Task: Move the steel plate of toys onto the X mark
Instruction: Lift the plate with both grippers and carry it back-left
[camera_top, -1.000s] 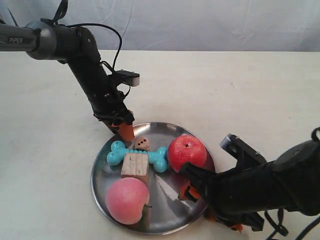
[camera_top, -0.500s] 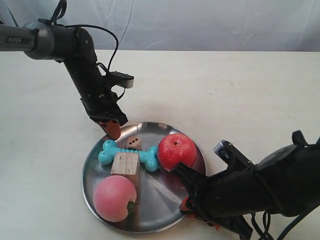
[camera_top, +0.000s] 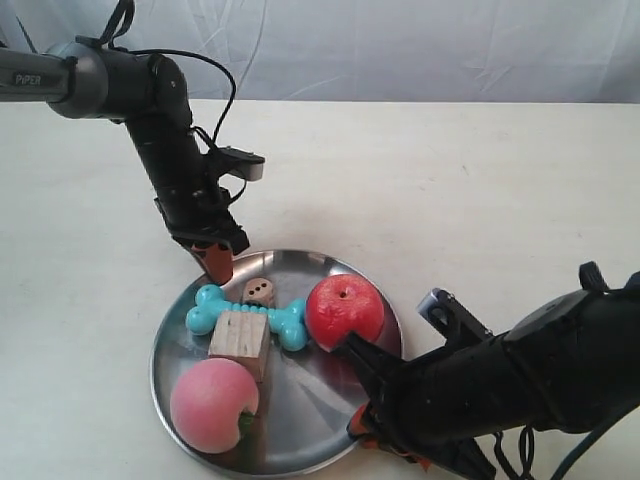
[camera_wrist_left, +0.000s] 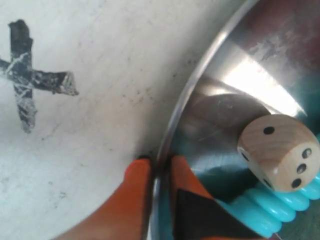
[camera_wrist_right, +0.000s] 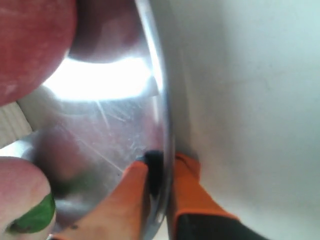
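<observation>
The steel plate (camera_top: 312, 402) sits low in the exterior view, holding the red apple (camera_top: 345, 310), pink peach (camera_top: 210, 405), turquoise bone (camera_top: 291, 322), wooden cube (camera_top: 240, 336) and die (camera_top: 258, 292). My left gripper (camera_top: 218, 264), on the arm at the exterior view's left, is shut on the plate's far rim beside the die. My right gripper (camera_top: 363, 430) is shut on the near rim below the apple. In the left wrist view the gripper (camera_wrist_left: 156, 163) pinches the plate rim (camera_wrist_left: 200, 80), with the die (camera_wrist_left: 279, 152) and bone (camera_wrist_left: 272, 206) inside and the X mark (camera_wrist_left: 24, 77) on the table just outside. In the right wrist view the gripper (camera_wrist_right: 160, 162) clamps the plate (camera_wrist_right: 112, 125) near the apple (camera_wrist_right: 30, 45) and peach (camera_wrist_right: 17, 187).
The cream table (camera_top: 480, 190) stretches around the plate, with a pale cloth backdrop (camera_top: 400, 45) behind it. A black cable loops off the arm at the exterior view's left. The X mark does not show in the exterior view.
Both grippers have carried the plate and its toys toward the exterior view's left and slightly nearer. Both arms moved with it, still clamped on the rim.
</observation>
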